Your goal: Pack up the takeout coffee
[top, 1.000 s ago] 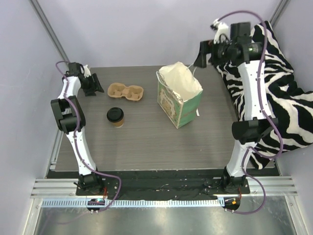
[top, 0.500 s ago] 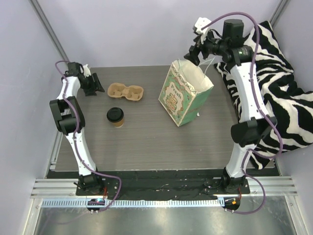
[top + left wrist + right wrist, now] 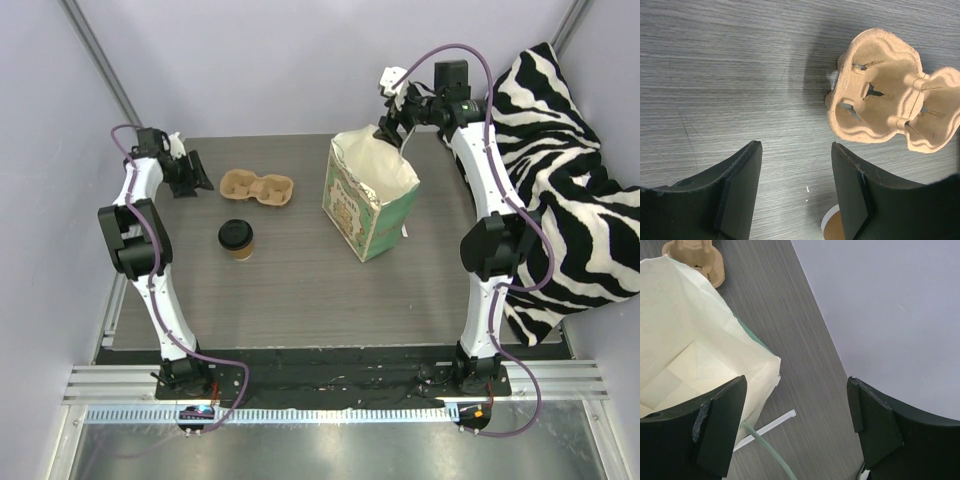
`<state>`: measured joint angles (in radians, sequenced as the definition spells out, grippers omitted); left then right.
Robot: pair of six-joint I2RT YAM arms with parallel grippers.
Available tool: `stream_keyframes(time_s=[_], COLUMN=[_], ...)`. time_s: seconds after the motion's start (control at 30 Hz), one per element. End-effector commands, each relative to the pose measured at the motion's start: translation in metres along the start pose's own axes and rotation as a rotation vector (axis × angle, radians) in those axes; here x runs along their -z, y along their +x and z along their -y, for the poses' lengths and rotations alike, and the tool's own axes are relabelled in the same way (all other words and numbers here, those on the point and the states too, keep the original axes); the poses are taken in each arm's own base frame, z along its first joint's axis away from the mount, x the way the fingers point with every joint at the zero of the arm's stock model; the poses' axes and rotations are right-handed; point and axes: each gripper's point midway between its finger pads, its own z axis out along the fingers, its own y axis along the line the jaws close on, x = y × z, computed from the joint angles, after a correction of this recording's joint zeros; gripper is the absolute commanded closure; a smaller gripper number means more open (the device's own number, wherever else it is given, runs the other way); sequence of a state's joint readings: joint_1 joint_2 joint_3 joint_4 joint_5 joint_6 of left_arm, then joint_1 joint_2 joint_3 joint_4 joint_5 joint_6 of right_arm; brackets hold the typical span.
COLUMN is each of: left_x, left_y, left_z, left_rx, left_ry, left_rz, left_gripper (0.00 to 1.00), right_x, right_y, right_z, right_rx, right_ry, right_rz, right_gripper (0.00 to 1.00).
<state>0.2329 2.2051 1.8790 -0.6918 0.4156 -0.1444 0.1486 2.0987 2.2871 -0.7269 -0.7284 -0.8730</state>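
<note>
The takeout coffee [image 3: 236, 239], a tan cup under a black lid, stands upright left of the table's middle. A sliver of it [image 3: 832, 226] shows beside my left gripper's right finger. My left gripper [image 3: 196, 172] [image 3: 796, 150] is open over bare table at the back left, just left of the pulp carrier [image 3: 257, 186] [image 3: 890, 107]. The mint-green bag [image 3: 367, 205] [image 3: 695, 355] stands with its mouth open. My right gripper [image 3: 393, 124] [image 3: 796, 385] hangs open above the bag's far right corner. A green handle string [image 3: 767, 452] runs past its left finger, with nothing between the jaws.
A zebra-patterned cloth [image 3: 570, 180] is heaped along the right side, off the table. Pale walls close in behind and on both sides. A white strip [image 3: 767, 427] lies on the table by the bag's corner.
My right arm has swung left from over the zebra cloth to the bag's back rim. The bag tipped up and has settled upright again. The left arm, cup and carrier have not moved.
</note>
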Motion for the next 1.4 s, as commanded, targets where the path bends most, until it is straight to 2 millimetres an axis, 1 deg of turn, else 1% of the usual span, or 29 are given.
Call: stream_keyframes(time_s=[0.0, 0.1, 0.27, 0.37, 0.4, 0.47, 0.5, 0.53, 0.6, 0.63, 0.67, 0.7, 0.77, 0.8, 0.83, 0.87, 0.9, 0.93, 0.97, 1.0, 1.07, 1.1, 1.13, 1.2, 1.23, 1.27, 1.3, 1.33, 1.37], left_x=[0.022, 0.022, 0.023, 0.024, 0.025, 0.025, 0.025, 0.025, 0.026, 0.026, 0.025, 0.025, 0.024, 0.024, 0.024, 0.025, 0.021, 0.018, 0.019, 0.013, 0.009, 0.001, -0.002, -0.007, -0.015, -0.017, -0.020, -0.027, -0.030], left_y=[-0.020, -0.018, -0.014, -0.012, -0.012, -0.012, -0.013, -0.013, -0.014, -0.015, -0.013, -0.014, -0.016, -0.018, -0.020, -0.026, -0.028, -0.030, -0.038, -0.038, -0.046, -0.046, -0.047, -0.054, -0.051, -0.054, -0.053, -0.049, -0.045], left_z=[0.013, 0.013, 0.012, 0.013, 0.014, 0.014, 0.015, 0.016, 0.017, 0.018, 0.017, 0.018, 0.017, 0.016, 0.016, 0.019, 0.017, 0.017, 0.020, 0.018, 0.022, 0.019, 0.022, 0.026, 0.027, 0.031, 0.034, 0.039, 0.041], left_rx=[-0.056, -0.054, -0.054, -0.057, -0.057, -0.058, -0.059, -0.060, -0.062, -0.063, -0.062, -0.064, -0.070, -0.073, -0.075, -0.081, -0.078, -0.076, -0.087, -0.093, -0.118, -0.125, -0.132, -0.141, -0.139, -0.144, -0.146, -0.147, -0.147], left_ry=[0.022, 0.020, 0.018, 0.020, 0.023, 0.026, 0.029, 0.035, 0.039, 0.043, 0.043, 0.044, 0.042, 0.040, 0.039, 0.041, 0.040, 0.042, 0.043, 0.040, 0.043, 0.044, 0.051, 0.076, 0.091, 0.105, 0.123, 0.154, 0.160], left_rz=[0.071, 0.067, 0.060, 0.057, 0.057, 0.055, 0.057, 0.059, 0.058, 0.060, 0.053, 0.056, 0.059, 0.062, 0.068, 0.082, 0.082, 0.083, 0.101, 0.096, 0.115, 0.111, 0.110, 0.129, 0.120, 0.127, 0.123, 0.107, 0.094], left_gripper=[0.38, 0.38, 0.38, 0.38, 0.38, 0.38, 0.38, 0.38, 0.38, 0.38, 0.39, 0.39, 0.39, 0.38, 0.38, 0.38, 0.37, 0.37, 0.36, 0.34, 0.33, 0.33, 0.33, 0.33, 0.33, 0.34, 0.34, 0.34, 0.35], right_x=[0.004, -0.004, -0.015, -0.024, -0.028, -0.031, -0.035, -0.035, -0.035, -0.035, -0.034, -0.032, -0.026, -0.024, -0.018, -0.016, -0.014, -0.012, -0.008, -0.007, 0.000, 0.000, 0.003, 0.007, 0.009, 0.010, 0.012, 0.013, 0.014], right_y=[-0.035, -0.036, -0.032, -0.022, -0.015, -0.010, -0.003, 0.002, 0.003, 0.007, 0.005, 0.003, -0.005, -0.010, -0.016, -0.021, -0.025, -0.029, -0.039, -0.041, -0.052, -0.050, -0.049, -0.048, -0.046, -0.043, -0.045, -0.041, -0.041], right_z=[0.002, -0.004, -0.001, -0.001, 0.000, 0.002, 0.001, 0.000, 0.002, 0.000, 0.000, -0.001, -0.008, -0.010, -0.014, -0.018, -0.020, -0.022, -0.024, -0.024, -0.028, -0.033, -0.036, -0.042, -0.044, -0.048, -0.053, -0.052, -0.054], right_rx=[0.159, 0.235, 0.333, 0.381, 0.395, 0.435, 0.438, 0.437, 0.447, 0.442, 0.446, 0.453, 0.444, 0.442, 0.435, 0.428, 0.419, 0.383, 0.375, 0.355, 0.305, 0.287, 0.271, 0.223, 0.203, 0.169, 0.152, 0.135, 0.119], right_ry=[-0.021, -0.045, -0.052, -0.062, -0.063, -0.068, -0.078, -0.083, -0.083, -0.094, -0.097, -0.100, -0.122, -0.126, -0.130, -0.136, -0.134, -0.132, -0.121, -0.112, -0.101, -0.099, -0.099, -0.083, -0.077, -0.077, -0.081, -0.060, -0.050], right_rz=[0.103, 0.110, 0.110, 0.098, 0.083, 0.066, 0.055, 0.039, 0.034, 0.027, 0.029, 0.031, 0.051, 0.061, 0.065, 0.068, 0.069, 0.066, 0.065, 0.057, 0.045, 0.008, -0.013, -0.075, -0.098, -0.119, -0.133, -0.169, -0.187], right_gripper=[0.12, 0.13, 0.15, 0.19, 0.20, 0.25, 0.27, 0.28, 0.32, 0.37, 0.42, 0.52, 0.64, 0.77, 0.85, 0.91, 0.99, 0.99, 0.99, 0.99, 0.99, 0.99, 0.99, 0.99, 0.99, 0.99, 0.99, 0.99, 0.99])
